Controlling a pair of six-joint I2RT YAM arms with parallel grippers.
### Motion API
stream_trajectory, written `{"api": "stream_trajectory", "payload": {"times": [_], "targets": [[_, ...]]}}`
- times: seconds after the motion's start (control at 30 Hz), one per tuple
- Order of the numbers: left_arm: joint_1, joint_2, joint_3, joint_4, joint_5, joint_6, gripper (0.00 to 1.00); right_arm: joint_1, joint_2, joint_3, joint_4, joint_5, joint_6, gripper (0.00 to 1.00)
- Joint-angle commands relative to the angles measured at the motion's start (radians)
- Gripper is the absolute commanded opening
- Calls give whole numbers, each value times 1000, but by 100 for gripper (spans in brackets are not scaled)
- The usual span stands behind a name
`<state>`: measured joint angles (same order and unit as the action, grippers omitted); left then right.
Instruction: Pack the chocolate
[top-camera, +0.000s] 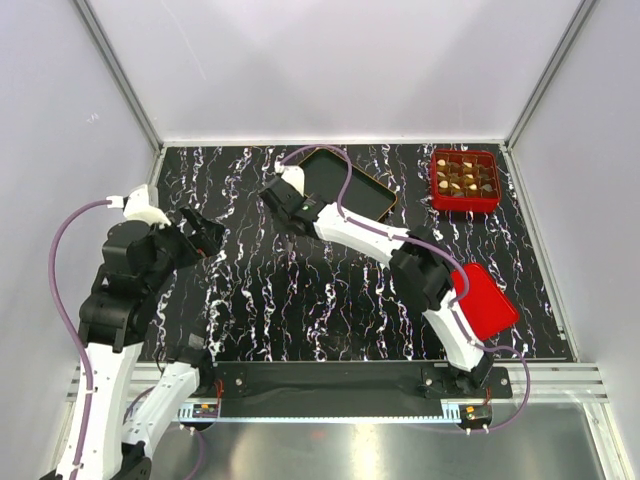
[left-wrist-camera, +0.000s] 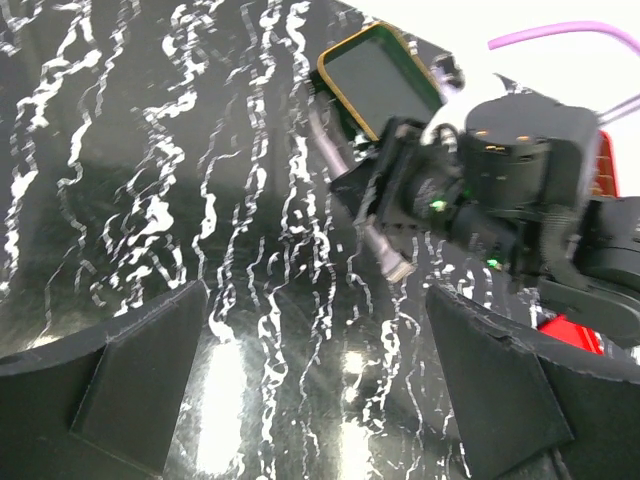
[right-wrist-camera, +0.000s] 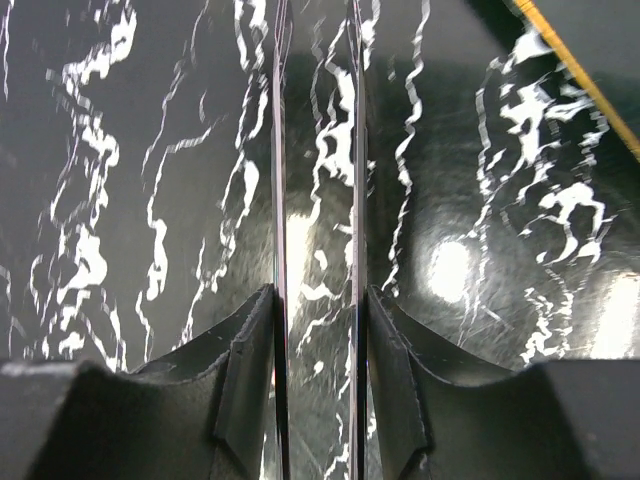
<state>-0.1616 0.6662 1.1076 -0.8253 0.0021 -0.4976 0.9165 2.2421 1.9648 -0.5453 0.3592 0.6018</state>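
The chocolate (top-camera: 464, 179) fills the cells of a red gridded box (top-camera: 437, 199) at the table's far right. My right gripper (top-camera: 287, 210) reaches out to the middle of the table, just left of the black tray (top-camera: 352, 186). It is shut on a pair of thin metal tongs (right-wrist-camera: 278, 200), whose two blades run between its fingers (right-wrist-camera: 250, 370) out over the marbled tabletop. In the left wrist view the tongs (left-wrist-camera: 388, 252) point down at the table. My left gripper (top-camera: 208, 236) hovers at the left, open and empty (left-wrist-camera: 320, 385).
The black tray (left-wrist-camera: 380, 75) with an orange rim holds nothing. A flat red lid (top-camera: 488, 303) lies at the near right, beside the right arm. White walls close in the table on the left, back and right.
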Motion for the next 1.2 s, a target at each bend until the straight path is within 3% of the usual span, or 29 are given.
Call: {"api": "stream_trajectory", "payload": {"times": [0.0,0.57,0.9,1.17], "targets": [[2,3,28,-12,-71,-13,99,30,-21,26,85,138,47,45],[2,64,9,15,-186,-39,99,188,86,-37,-24,326,199,49],[2,115,34,9,-102,-70,99,194,56,-173,-16,262,311,56],[2,98,44,0,-65,-81,99,202,31,-178,-30,233,342,61]]}}
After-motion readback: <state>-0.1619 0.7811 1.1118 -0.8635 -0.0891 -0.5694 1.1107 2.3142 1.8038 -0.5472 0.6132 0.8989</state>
